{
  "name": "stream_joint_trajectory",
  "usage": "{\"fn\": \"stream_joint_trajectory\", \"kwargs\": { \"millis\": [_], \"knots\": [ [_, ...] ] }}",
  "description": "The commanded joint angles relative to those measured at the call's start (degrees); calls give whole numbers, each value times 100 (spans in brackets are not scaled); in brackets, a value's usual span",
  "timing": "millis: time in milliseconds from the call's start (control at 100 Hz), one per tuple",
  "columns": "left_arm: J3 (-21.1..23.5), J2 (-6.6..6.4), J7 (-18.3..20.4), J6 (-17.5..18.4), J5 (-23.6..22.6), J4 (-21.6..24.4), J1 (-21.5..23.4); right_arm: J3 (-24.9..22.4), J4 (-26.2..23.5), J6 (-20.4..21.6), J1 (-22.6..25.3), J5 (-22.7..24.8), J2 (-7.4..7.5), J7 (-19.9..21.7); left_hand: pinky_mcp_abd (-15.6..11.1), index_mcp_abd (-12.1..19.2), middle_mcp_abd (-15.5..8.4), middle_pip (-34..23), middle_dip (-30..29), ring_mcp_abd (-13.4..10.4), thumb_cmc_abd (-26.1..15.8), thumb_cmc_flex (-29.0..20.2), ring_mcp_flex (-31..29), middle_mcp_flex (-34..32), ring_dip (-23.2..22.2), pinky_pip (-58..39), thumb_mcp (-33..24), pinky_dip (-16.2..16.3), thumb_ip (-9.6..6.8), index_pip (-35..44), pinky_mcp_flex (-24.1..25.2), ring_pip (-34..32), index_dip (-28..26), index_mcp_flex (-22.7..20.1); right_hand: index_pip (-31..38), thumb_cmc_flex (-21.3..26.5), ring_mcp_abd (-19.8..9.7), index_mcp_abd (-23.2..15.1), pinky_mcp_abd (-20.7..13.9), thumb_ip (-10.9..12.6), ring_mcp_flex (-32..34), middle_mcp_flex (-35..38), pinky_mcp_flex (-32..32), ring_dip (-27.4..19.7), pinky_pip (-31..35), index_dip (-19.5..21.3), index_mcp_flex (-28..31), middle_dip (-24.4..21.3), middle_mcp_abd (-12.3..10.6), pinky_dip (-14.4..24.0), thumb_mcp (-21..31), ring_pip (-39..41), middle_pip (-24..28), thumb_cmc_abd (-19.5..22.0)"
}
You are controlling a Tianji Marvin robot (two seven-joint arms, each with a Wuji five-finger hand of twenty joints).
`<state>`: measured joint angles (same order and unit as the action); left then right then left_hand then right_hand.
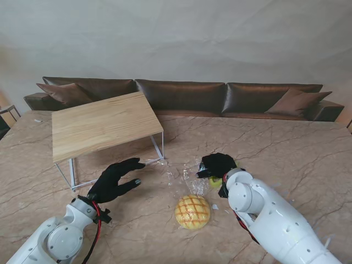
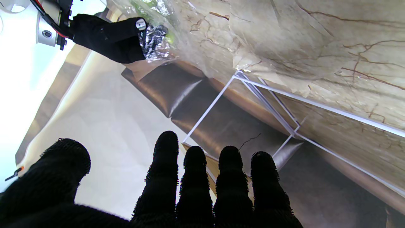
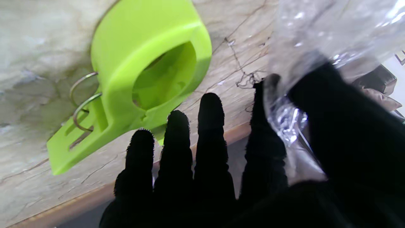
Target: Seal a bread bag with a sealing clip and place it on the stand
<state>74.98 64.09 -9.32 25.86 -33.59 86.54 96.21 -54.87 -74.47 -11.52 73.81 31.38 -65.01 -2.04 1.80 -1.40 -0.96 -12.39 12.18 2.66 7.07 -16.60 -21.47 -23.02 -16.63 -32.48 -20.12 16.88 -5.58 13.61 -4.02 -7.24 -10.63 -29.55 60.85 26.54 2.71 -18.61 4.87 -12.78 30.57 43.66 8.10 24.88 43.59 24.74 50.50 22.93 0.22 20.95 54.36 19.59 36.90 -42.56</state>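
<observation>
A round golden bread point(image 1: 192, 212) lies in a clear bag point(image 1: 184, 179) on the marble table, between my arms. My right hand point(image 1: 217, 164) is at the bag's far end, thumb and forefinger pinching the crinkled plastic point(image 3: 284, 120). A lime-green sealing clip point(image 1: 214, 181) lies on the table just beside that hand; the right wrist view shows the clip point(image 3: 142, 72) close to my other fingers, untouched. My left hand point(image 1: 115, 179) hovers open to the left of the bag, fingers point(image 2: 194, 177) spread and holding nothing. In the left wrist view my right hand point(image 2: 110, 38) grips the bag point(image 2: 155, 41).
The wooden-topped stand point(image 1: 104, 124) on thin white legs point(image 2: 269, 104) is at the far left, its near corner leg close to my left fingertips. A brown sofa point(image 1: 181, 96) runs behind the table's far edge. Marble table top point(image 1: 286, 148) stretches to the right.
</observation>
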Motion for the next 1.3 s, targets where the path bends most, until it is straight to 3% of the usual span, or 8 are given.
{"fn": "stream_joint_trajectory", "kwargs": {
  "millis": [0,360,730,760,790,890,1020,1290],
  "knots": [
    [-10,13,4,-11,0,31,52,-23,-75,29,95,16,-31,35,-77,168,3,84,-80,-189,-241,158,33,31,30,-21,-20,31,-51,16,60,53,-29,31,249,-391,68,-266,-17,-672,93,100,8,70,150,-100,149,60,-129,152,1323,98,136,-348],
    [-36,14,-14,-7,-15,47,61,-328,-554,84,474,332,0,-178,-18,175,-2,84,-81,-189,-230,142,13,19,28,-51,-43,47,-45,38,49,49,-41,21,182,-439,98,-532,45,-751,252,174,83,218,640,163,65,-20,-174,729,1486,275,1,-185],
    [-113,31,-84,-89,-30,50,9,-603,-860,577,942,654,-83,-1064,-11,-33,41,17,-45,-132,241,-106,-72,-34,6,-146,-213,90,60,-11,-43,2,-18,73,66,-374,2,-1135,188,-792,917,766,508,473,1007,299,53,-70,-444,1164,1492,683,35,-248],
    [-128,35,-76,-96,20,52,5,-623,-871,625,979,646,-93,-1131,-24,-66,72,2,-37,-102,335,-160,-93,-55,-2,-170,-251,102,93,4,-57,-12,-24,55,68,-370,-12,-1187,217,-793,1037,854,588,560,1131,301,42,-50,-477,1273,1497,800,65,-255],
    [-141,38,-58,-114,61,59,3,-646,-872,699,1013,647,-102,-1206,-37,-91,104,-22,-15,-69,442,-178,-106,-62,-24,-239,-396,137,318,34,-55,-35,-42,65,70,-366,-32,-1233,248,-793,1215,973,711,652,1262,306,46,-27,-499,1386,1491,933,104,-255],
    [-233,53,-111,-211,63,32,-48,-708,-854,957,1109,644,-144,-1513,17,-265,256,-114,37,82,790,-223,-282,-172,-88,-469,-694,242,536,26,-232,-141,-42,123,69,-294,-38,-1380,366,-766,1878,1515,1228,924,1804,355,5,39,-581,1793,1514,1325,234,-257],
    [-448,103,-107,-283,403,-106,-178,-776,-775,1422,1204,656,-204,-1975,137,-855,679,-249,129,381,1544,-183,-394,-97,-180,-686,-1485,337,851,-204,-323,-266,79,420,118,-196,-75,-1400,452,-771,2626,2340,1824,1026,2286,248,81,-207,-565,2120,1576,1456,75,-407],
    [-886,196,-175,-556,825,-235,-344,-855,-923,1699,1512,736,-272,-2501,347,-1365,1057,-477,265,614,2530,184,-518,24,-281,-954,-2143,458,1285,-423,-438,-455,206,581,164,-235,-66,-1332,522,-791,2731,2461,1893,1095,2532,144,96,-195,-565,2268,1588,1497,131,-415]
  ]
}}
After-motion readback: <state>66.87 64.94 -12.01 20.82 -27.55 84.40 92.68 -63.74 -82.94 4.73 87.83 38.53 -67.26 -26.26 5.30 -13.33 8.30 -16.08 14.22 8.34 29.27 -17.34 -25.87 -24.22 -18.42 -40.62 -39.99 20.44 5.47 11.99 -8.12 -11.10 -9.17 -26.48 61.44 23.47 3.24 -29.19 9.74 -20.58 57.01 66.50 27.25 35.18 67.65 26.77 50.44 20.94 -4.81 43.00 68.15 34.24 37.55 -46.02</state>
